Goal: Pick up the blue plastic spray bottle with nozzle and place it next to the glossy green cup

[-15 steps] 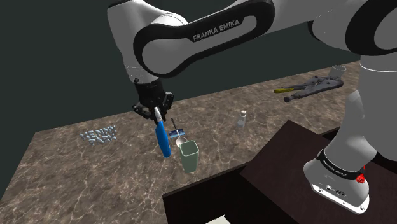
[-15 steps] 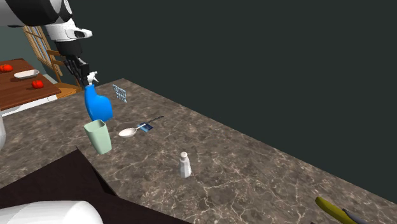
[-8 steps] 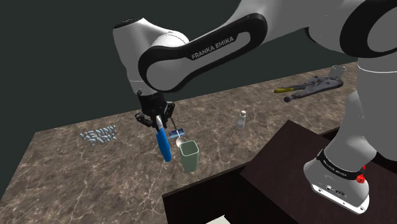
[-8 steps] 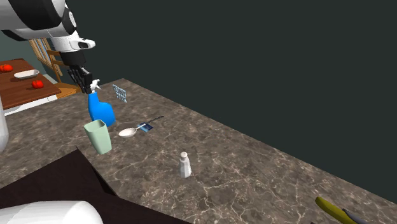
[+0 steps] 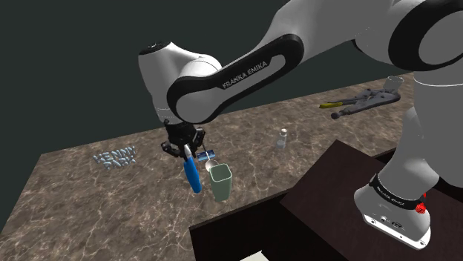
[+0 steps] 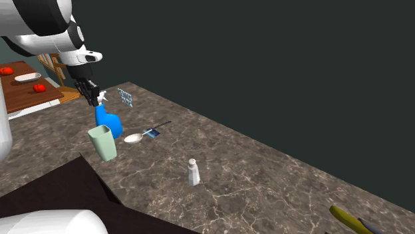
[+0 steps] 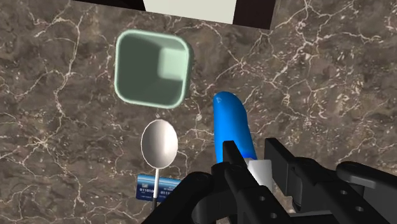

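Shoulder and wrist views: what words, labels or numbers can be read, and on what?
"FRANKA EMIKA": white letters on the arm's dark band.
Blue card at the spoon's handle: white print, too small to read.
Pale blue patterned item: nothing legible.

The green cup (image 6: 102,143) is covering the lower side of the blue spray bottle (image 6: 108,119). A yellow-handled tool (image 6: 347,217) is running off the second exterior view's bottom edge.
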Action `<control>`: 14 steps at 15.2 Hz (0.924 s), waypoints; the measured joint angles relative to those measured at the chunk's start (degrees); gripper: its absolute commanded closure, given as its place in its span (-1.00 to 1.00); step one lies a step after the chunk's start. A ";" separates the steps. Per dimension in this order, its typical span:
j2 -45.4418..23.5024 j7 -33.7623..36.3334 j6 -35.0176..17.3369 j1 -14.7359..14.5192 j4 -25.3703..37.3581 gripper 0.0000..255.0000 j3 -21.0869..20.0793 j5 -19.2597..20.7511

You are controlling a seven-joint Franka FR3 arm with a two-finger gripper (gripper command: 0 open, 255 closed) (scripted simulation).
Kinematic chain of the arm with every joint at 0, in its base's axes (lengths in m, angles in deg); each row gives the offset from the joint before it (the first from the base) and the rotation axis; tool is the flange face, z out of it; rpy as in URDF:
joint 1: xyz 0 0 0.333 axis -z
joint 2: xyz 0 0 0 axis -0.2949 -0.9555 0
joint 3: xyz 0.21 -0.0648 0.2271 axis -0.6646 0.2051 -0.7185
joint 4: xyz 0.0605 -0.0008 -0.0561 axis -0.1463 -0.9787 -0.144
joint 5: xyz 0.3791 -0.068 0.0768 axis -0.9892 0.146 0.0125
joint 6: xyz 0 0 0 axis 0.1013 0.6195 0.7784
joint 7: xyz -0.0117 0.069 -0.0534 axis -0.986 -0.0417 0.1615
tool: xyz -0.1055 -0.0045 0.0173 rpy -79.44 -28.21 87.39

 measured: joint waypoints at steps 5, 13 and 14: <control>-0.12 -0.05 -0.27 0.05 -0.12 1.00 0.04 0.02; 0.23 -0.12 0.49 0.07 0.31 -1.00 -0.01 -0.07; 0.67 -0.28 1.65 0.12 1.08 -1.00 -0.06 -0.19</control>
